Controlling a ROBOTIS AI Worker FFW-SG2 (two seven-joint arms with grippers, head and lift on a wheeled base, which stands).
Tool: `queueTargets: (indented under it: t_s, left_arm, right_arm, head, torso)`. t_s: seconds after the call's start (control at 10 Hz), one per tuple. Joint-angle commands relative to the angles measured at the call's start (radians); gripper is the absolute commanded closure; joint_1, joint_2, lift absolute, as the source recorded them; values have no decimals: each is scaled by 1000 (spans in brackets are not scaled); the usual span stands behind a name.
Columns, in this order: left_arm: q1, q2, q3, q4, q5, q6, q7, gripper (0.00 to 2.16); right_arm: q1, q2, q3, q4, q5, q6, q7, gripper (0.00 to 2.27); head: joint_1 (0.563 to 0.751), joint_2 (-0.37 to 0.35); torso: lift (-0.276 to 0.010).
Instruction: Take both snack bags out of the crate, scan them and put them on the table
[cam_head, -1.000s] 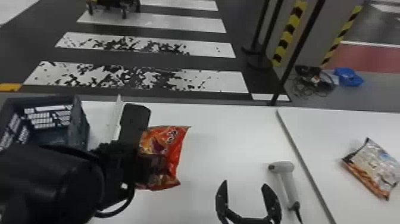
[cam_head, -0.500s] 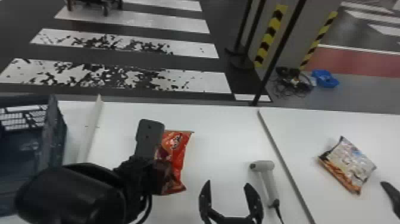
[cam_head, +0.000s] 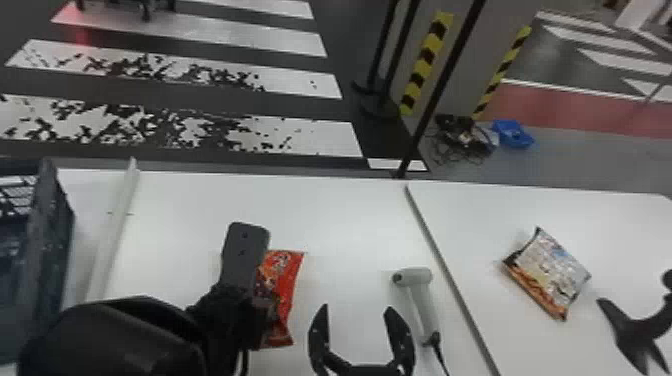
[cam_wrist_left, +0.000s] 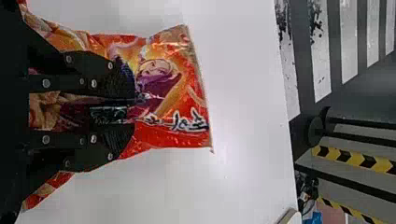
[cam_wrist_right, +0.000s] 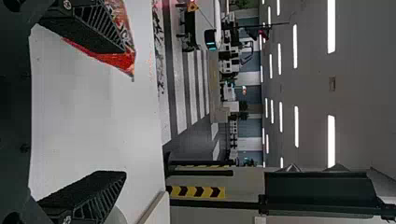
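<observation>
Two snack bags, head view, clock hours read from above. Red bag (cam_head: 287, 295): held in the left gripper (cam_head: 260, 312), over the table (cam_head: 340, 225); whether it touches the tabletop, cannot tell. Silver bag (cam_head: 555, 272): lying on the tabletop beyond the seam (cam_head: 440, 247), at 3 o'clock from the scanner (cam_head: 420, 300). Crate (cam_head: 52, 245): at 9 o'clock from the red bag, a white bar (cam_head: 115, 225) between. Right gripper (cam_head: 357, 320): fingers wide apart, at 4 o'clock from the red bag; scanner near it, at 2 o'clock. Black object (cam_head: 635, 322), partly cut off: at 4 o'clock from the silver bag.

Left wrist view: one left gripper (cam_wrist_left: 126, 112), narrow, red bag pinched and creased between its fingers, the bag's end reaching past the tips.

Right wrist view: one right gripper (cam_wrist_right: 123, 111), spread wide and unladen; red bag past one finger.
</observation>
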Motion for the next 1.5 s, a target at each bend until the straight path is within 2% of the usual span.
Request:
queueTargets:
  t_s: [0.0,0.2,0.3,0.5,0.6,0.7,0.9,1.1,1.3,1.4]
  left_arm:
    - [5,-2,2,-6,1,-6,12,19]
    - [26,6,28,-75,6,-24,9,19]
    - [49,9,46,-138,0,-55,1,22]
    - [95,40,79,-245,-52,-89,-28,22]
    - [126,69,111,-282,-68,-119,-40,22]
    - [158,100,140,-303,-78,-205,-71,26]
    - [235,176,198,-315,-141,-506,-140,29]
    - [338,232,269,-315,-146,-782,-204,39]
    - [422,248,324,-322,-146,-908,-240,43]
    - [465,255,342,-322,-161,-966,-250,66]
  right_arm:
    - [0,-1,1,0,-6,0,0,63]
    - [0,-1,-2,0,-11,-3,0,63]
    - [3,-1,-4,-3,-11,-3,0,63]
    - [3,1,-4,-6,-11,-3,0,63]
    - [3,1,-2,-11,-11,0,3,60]
    - [3,1,-2,-15,-12,0,5,53]
    - [5,1,-2,-41,-20,55,26,49]
    - [5,1,-1,-60,-26,101,37,46]
    - [0,2,-4,-98,-55,218,69,46]
    - [-3,4,-10,-130,-89,295,92,46]
  head:
    - [695,-281]
    - [695,-278]
    - [695,-275]
    - [695,-262]
    - [695,-242]
    - [695,-217]
    - [695,-148]
    - [695,-92]
    - [695,-38]
    - [695,-11]
  torso:
    - [-93]
    - [-93]
    - [-93]
    - [-93]
    - [-93]
    - [-93]
    - [-93]
    - [-93]
    - [-93]
    - [-93]
